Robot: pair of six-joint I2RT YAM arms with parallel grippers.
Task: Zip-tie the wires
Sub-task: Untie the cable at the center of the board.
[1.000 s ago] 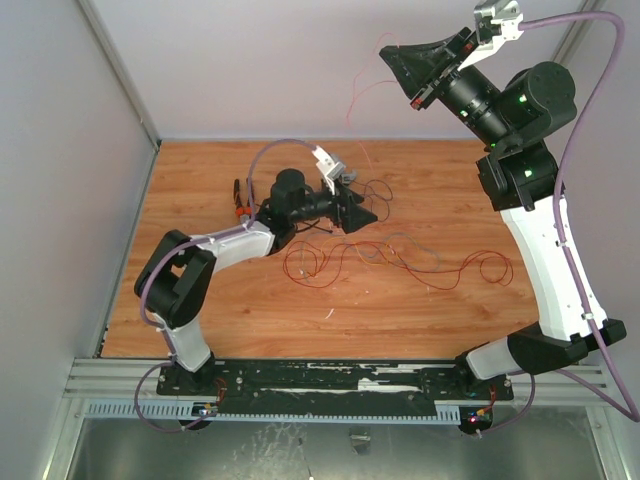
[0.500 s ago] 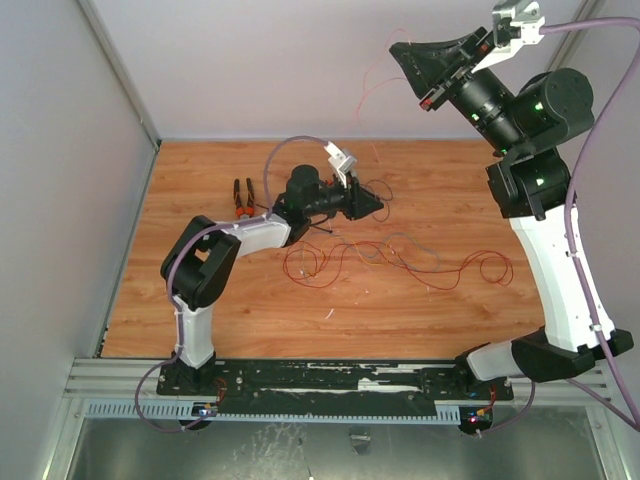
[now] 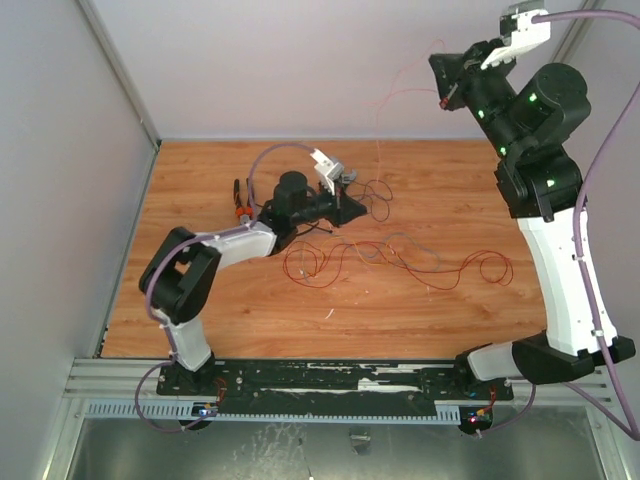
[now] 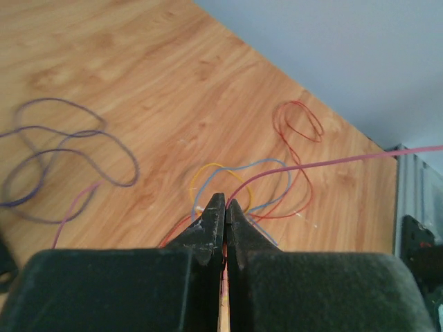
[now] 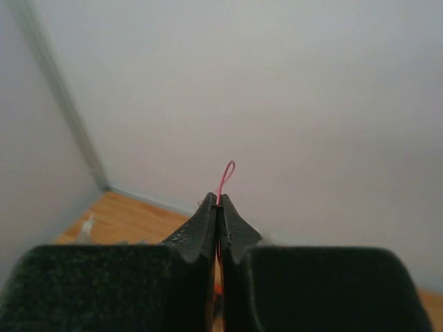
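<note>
From above, the wires [image 3: 400,255] lie in loose red, orange and dark loops across the middle of the wooden counter [image 3: 200,300], with a smaller tangle further back near the centre. The left pincer [image 3: 352,207] is down at that far tangle, its fingers pressed together. Left of that arm, orange-handled pliers [image 3: 240,205] show partly from behind it. The right arm is raised high at the far right. The right pincer [image 3: 445,90] is well above the counter, and a single thin red strand hangs from it in a curve down toward the far tangle. In the left wrist view, the left pincer [image 4: 225,206] is fully closed on what looks like a red or orange strand, though the strand is too fine to be sure of its colour. More wires [image 4: 275,124] fan out on the wood beyond the tips, and one pink strand runs off to the right. In the right wrist view, the right pincer [image 5: 218,202] is clamped tight on the single thin red strand. A small pink-red loop pokes out past the tips against the pale wall [image 5: 311,104].
</note>
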